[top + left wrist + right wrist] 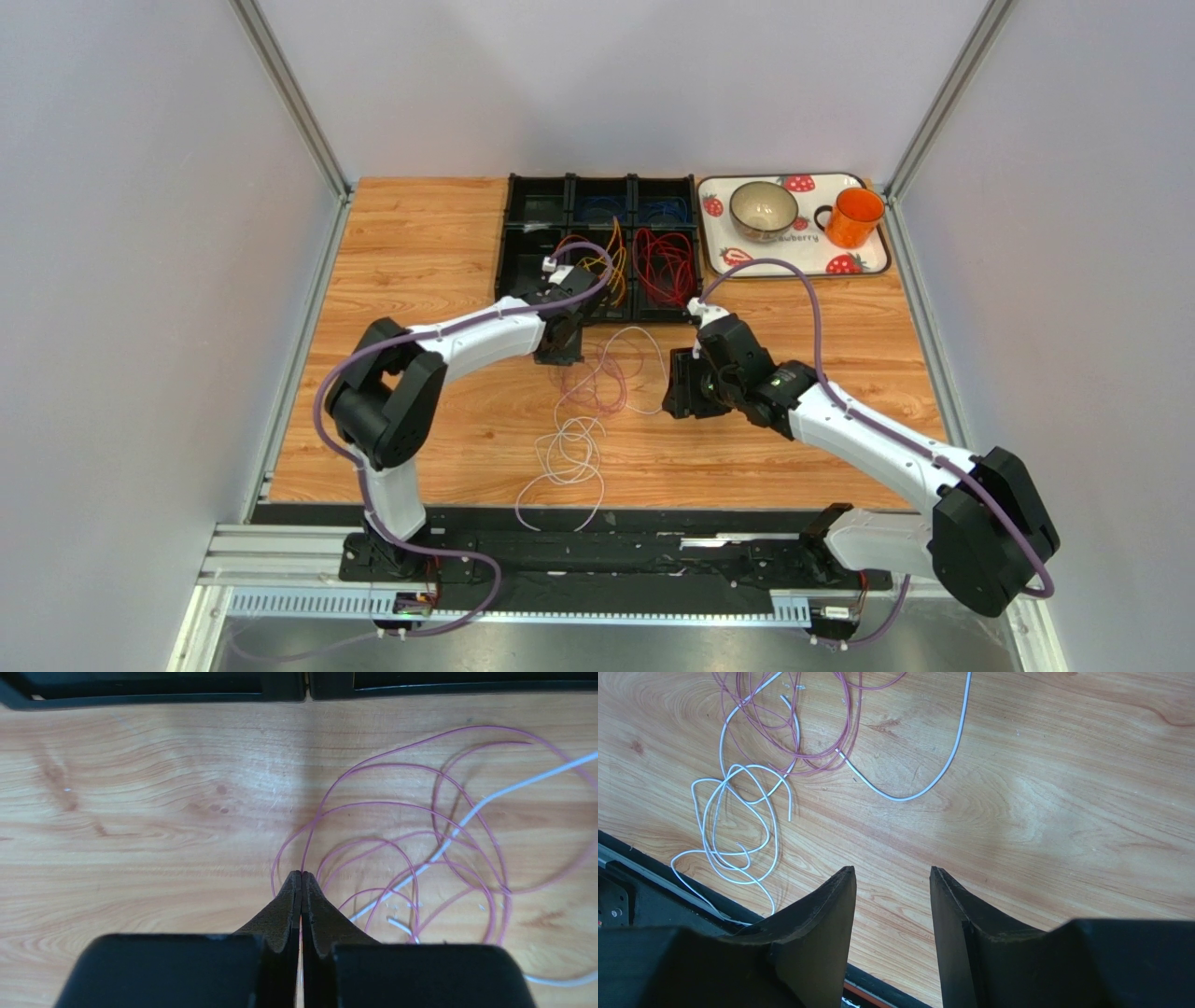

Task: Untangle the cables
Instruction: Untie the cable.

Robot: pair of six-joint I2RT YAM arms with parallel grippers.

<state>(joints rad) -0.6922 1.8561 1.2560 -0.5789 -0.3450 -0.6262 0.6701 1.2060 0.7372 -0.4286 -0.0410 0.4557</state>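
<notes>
The left gripper (pixel 302 876) is pressed shut low over the table (pixel 421 252), just in front of the black organizer box (pixel 508 241). In the left wrist view its two fingers meet with no gap, and a strand of the pink cable (pixel 609 375) runs straight into the tips, so it appears pinched there. The rest of the pink cable lies in loose, overlapping loops on the wood to the right of that gripper, between the two arms.

A white cable (pixel 568 451) crosses through the pink loops and continues toward the near edge of the table, where it lies in its own small coils. The two are tangled where they overlap.

The right gripper (pixel 892 875) hangs over bare wood to the right of the pink loops. Its fingers stand apart and nothing is between them.

In the organizer box, red cables (pixel 664 263) fill the right front compartment, orange and yellow cables (pixel 613 280) sit in the one beside it, and blue cables (pixel 617 210) lie in a rear compartment.

At the far right corner a strawberry-print tray (pixel 873 261) carries a bowl (pixel 763 210) and an orange mug (pixel 854 217).
</notes>
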